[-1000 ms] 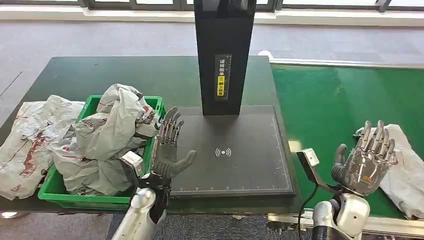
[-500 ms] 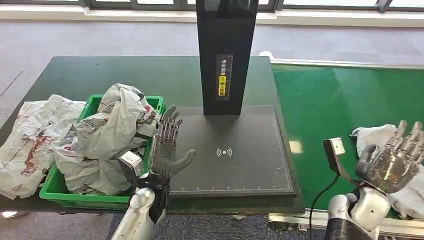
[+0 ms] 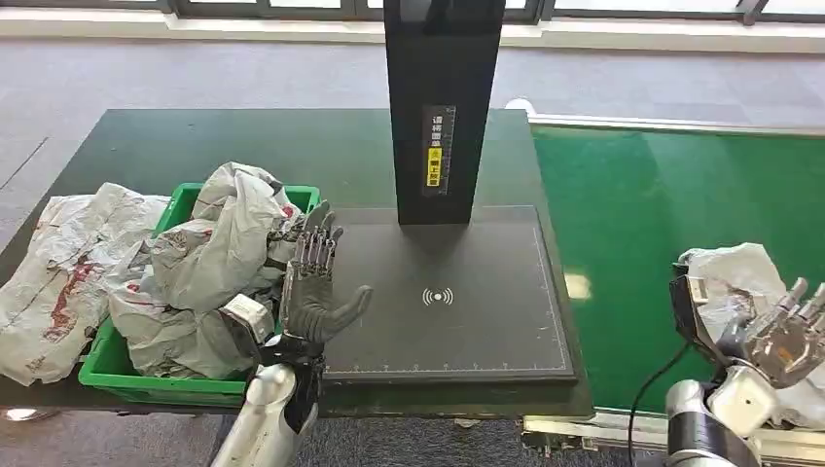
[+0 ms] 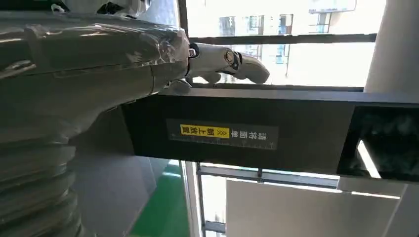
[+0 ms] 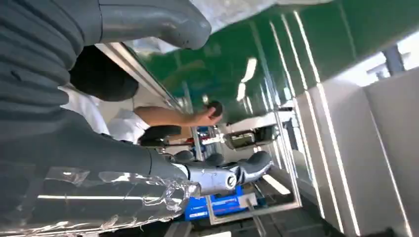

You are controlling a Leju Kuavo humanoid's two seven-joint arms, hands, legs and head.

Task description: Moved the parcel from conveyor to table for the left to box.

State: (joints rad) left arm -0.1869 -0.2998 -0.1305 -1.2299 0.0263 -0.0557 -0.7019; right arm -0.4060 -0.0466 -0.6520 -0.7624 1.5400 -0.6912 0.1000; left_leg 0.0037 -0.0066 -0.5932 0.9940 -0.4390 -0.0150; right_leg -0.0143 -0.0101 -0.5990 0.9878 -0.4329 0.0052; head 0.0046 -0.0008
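A white plastic parcel lies on the green conveyor at the near right. My right hand hovers over the parcel's near part with fingers spread, holding nothing; whether it touches the bag I cannot tell. My left hand stands upright with fingers apart above the left edge of the black scanner pad, empty. In the left wrist view its fingers stretch toward the black post. The right wrist view has the right hand's fingers extended, with the conveyor beyond.
A green box heaped with crumpled grey parcels sits on the dark table at the left. Another bag lies beside it. The black scanner post rises mid-table. A person's arm is beyond the conveyor.
My right hand has moved right and down, over the parcel on the conveyor. The left hand has barely shifted.
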